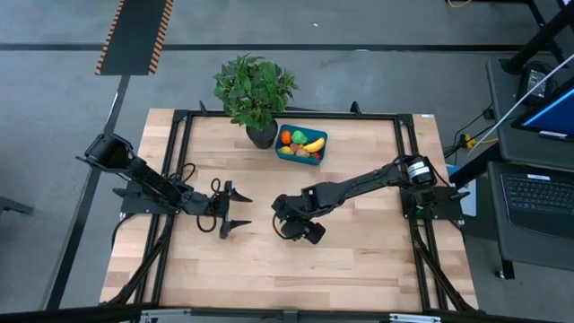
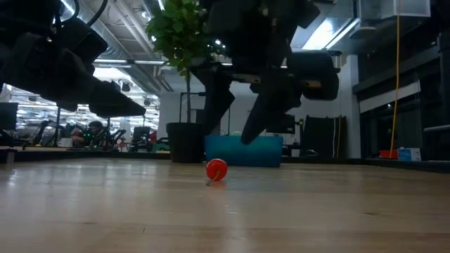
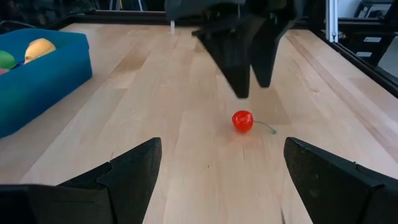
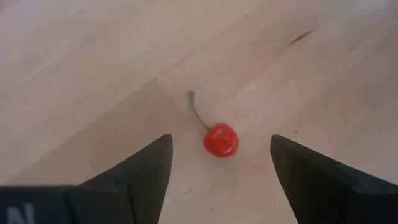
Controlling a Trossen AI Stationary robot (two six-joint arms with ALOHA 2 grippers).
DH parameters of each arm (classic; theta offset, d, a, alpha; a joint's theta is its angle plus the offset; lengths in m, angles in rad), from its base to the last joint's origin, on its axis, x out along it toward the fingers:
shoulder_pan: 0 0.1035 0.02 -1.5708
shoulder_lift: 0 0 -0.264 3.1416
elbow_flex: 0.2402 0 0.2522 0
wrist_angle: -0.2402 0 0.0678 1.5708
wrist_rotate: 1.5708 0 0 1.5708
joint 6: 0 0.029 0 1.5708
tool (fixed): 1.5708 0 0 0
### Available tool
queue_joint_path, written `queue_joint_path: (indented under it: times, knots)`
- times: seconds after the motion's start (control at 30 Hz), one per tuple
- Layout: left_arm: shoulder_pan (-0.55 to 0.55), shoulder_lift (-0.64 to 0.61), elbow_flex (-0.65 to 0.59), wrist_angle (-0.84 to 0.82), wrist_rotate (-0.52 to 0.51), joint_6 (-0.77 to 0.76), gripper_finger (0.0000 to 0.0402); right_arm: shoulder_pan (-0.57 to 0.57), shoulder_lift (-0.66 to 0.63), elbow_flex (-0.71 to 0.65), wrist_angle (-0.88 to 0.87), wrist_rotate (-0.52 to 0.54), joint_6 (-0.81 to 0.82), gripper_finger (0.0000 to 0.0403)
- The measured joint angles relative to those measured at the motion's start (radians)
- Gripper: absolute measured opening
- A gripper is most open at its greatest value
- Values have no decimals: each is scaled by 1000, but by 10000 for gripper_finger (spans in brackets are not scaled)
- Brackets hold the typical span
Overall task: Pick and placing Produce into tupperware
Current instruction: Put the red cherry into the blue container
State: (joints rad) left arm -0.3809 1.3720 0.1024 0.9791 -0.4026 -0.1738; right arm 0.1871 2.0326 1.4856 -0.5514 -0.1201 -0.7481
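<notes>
A small red cherry (image 4: pixel 221 139) with a thin green stem lies on the wooden table near its middle, also seen in the low view as the cherry (image 2: pixel 216 169). My right gripper (image 2: pixel 230 130) hangs open just above it, fingers slanting down, one on each side, touching nothing. My left gripper (image 3: pixel 217 174) waits open and nearly level, left of the cherry, pointing toward it. The teal-blue tupperware (image 1: pixel 301 144) stands at the far middle of the table and holds yellow, orange, green and red produce. In the high view the right gripper (image 1: pixel 282 213) hides the cherry.
A leafy potted plant (image 1: pixel 256 90) stands just left of the tupperware at the table's far edge. A black frame (image 1: pixel 408 161) runs around the tabletop. Bare wood lies on the near half of the table (image 1: pixel 341 269).
</notes>
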Motion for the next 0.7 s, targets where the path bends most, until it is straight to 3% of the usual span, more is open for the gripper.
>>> queue_joint_path:
  times: [0.3,0.7]
  knots:
    - [0,0,0,-3,0,0,330,0,79,-1,22,43,-117,271]
    - [0,0,0,-6,0,0,330,0,115,1,56,46,-125,265]
